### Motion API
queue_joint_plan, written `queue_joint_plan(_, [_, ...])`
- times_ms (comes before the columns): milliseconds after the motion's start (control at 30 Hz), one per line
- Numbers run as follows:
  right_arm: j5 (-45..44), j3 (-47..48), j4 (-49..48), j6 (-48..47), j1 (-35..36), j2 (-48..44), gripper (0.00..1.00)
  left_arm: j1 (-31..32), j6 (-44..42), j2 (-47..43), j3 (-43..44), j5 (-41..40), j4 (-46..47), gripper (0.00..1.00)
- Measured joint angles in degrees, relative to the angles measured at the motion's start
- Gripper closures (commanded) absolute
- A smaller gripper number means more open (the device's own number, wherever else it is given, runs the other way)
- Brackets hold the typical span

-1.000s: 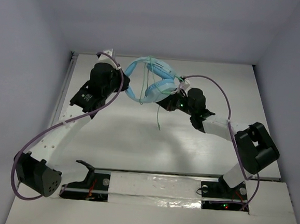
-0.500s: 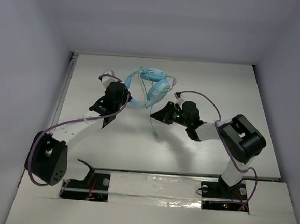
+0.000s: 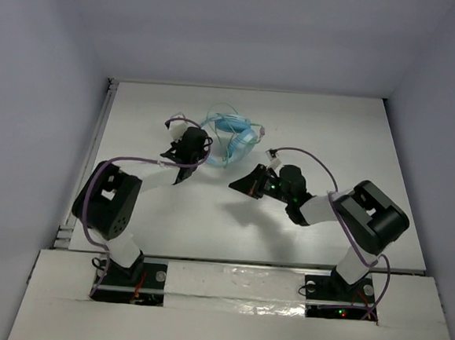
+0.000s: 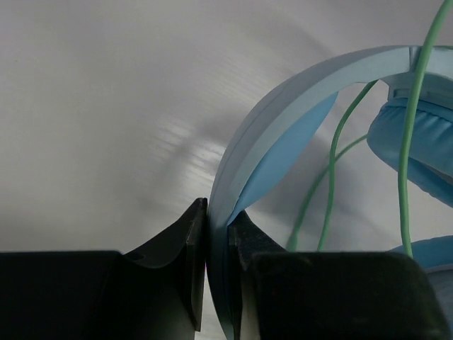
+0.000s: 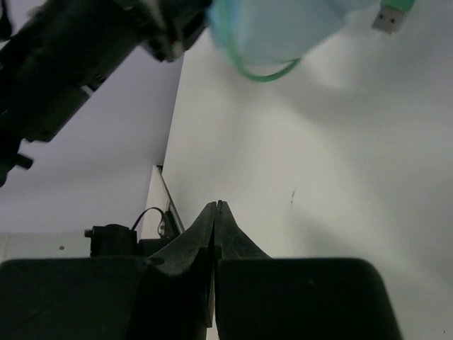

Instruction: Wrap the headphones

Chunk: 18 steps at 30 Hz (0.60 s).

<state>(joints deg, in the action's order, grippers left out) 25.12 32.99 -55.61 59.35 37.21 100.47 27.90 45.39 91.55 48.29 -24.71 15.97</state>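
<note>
Left wrist view: the left claw [image 4: 216,212] is pinched tight on the curved headband of the light blue plastic over-ear headphones [image 4: 283,106], the band's lower end running down between its two black fingers [image 4: 185,241]. Outward from that grip the band arches up and to the right to a padded oval ear cup [image 4: 414,142]. The thin pale green cord [image 4: 333,163] hangs in strands inside the arch, and one strand crosses the band near its top. The rim of a second cup shows below the first. Behind the headphones lies the smooth white table [image 4: 106,106].

In the top external view the left claw sits at the left side of the headphones, gripping them. The right claw [image 3: 236,185] is nearer the camera than the headphones and slightly to their right, apart from them. Its fingers are pressed flat together with nothing between them, as the right wrist view confirms. In that view the headphones are a blurred pale blue mass beyond the fingertips. A green loop of cord curves under them, and a green plug with a metal tip [image 5: 391,17] lies just to their right.
</note>
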Motion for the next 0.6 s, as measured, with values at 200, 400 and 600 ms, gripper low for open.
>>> queue_joint_plan(200, [-2.25,-2.32,4.83,-4.07,0.02,-9.62,1.0,-0.13,-3.56,9.6,6.69,-1.68,0.37,1.0])
queue_joint_plan(400, [-5.57,-3.85,12.52,-9.53,0.04,-19.61,1.0,-0.94,-7.67,17.46,15.02,-1.44,0.92,1.0])
queue_joint_plan(600, [-9.79,-3.85,22.38,-14.62,0.04,-27.28,0.96,-1.81,-10.36,25.38,22.75,-0.57,0.5,0.69])
